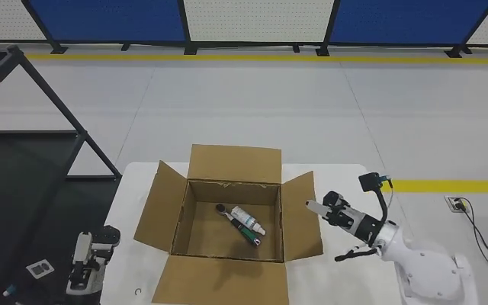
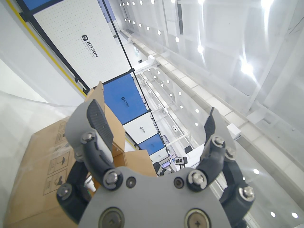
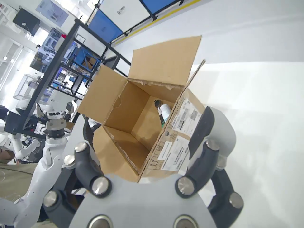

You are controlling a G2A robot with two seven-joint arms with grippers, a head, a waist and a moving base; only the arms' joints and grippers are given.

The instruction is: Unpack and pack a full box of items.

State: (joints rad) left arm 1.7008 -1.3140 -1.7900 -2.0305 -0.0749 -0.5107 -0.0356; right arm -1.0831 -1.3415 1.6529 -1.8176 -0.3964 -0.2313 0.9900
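An open cardboard box point(image 1: 227, 271) stands in the middle of the white table point(image 1: 339, 177), all of its flaps folded outward. On its floor lie a white bottle point(image 1: 246, 219) and a green and black ratchet-like tool with a dark round head point(image 1: 222, 207). My right gripper point(image 1: 323, 204) hovers open just outside the box's right flap; its wrist view looks into the box point(image 3: 133, 124) at the bottle point(image 3: 164, 109). My left gripper point(image 1: 99, 240) is off the table's front left corner, open and empty, tilted up toward the ceiling point(image 2: 152, 119), with the box's wall point(image 2: 35, 167) beside it.
A black metal rack point(image 1: 47, 99) stands left of the table. Blue and white partition panels point(image 1: 252, 19) line the back behind a yellow floor line. Bare tabletop lies right of the box around the right arm. A small tag point(image 1: 39, 268) lies on the black surface at the lower left.
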